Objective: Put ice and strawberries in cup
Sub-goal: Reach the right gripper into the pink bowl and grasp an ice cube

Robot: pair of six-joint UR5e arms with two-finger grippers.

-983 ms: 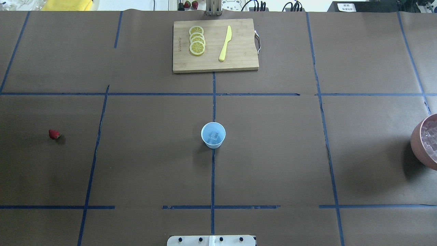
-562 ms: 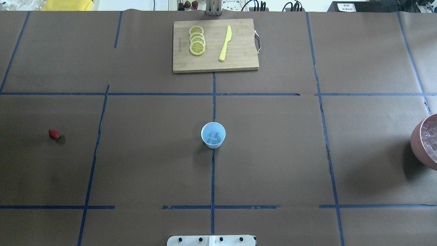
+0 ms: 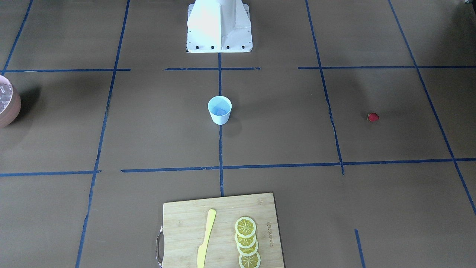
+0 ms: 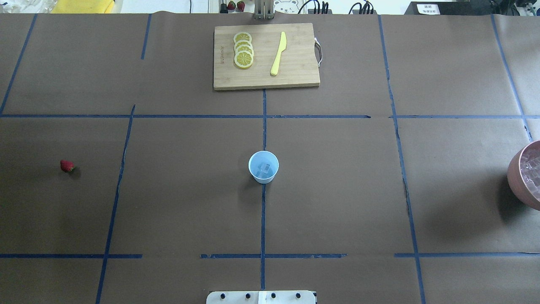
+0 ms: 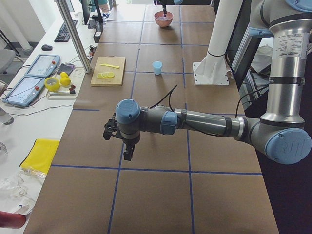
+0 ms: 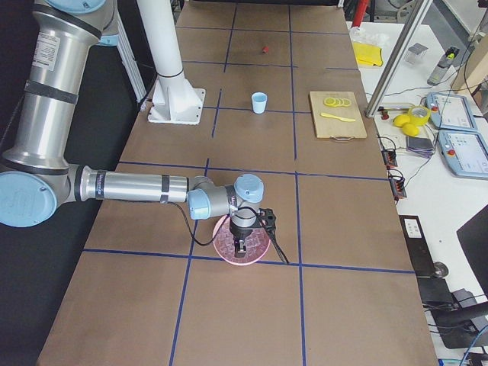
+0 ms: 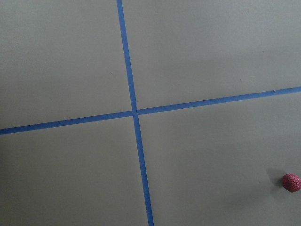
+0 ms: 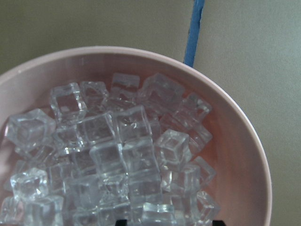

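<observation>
Standing upright at the centre of the table (image 4: 337, 190), mouth up, the cup (image 4: 262, 179) holds one ice cube (image 4: 265, 167); we find the strawberry (image 4: 66, 166) well apart, on the robot's left. The right gripper (image 6: 242, 245) hangs over the bowl (image 4: 515, 177), the left gripper (image 5: 127, 155) over the table; how wide either stands we cannot tell. Cup and strawberry lie as before.

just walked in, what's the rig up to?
One ice cube is already in the cup, mid-table. The right gripper hangs over the pink bowl of ice cubes. The left gripper hovers near the strawberry, which lies on the table, not yet picked. Neither gripper's opening can be judged.
</observation>
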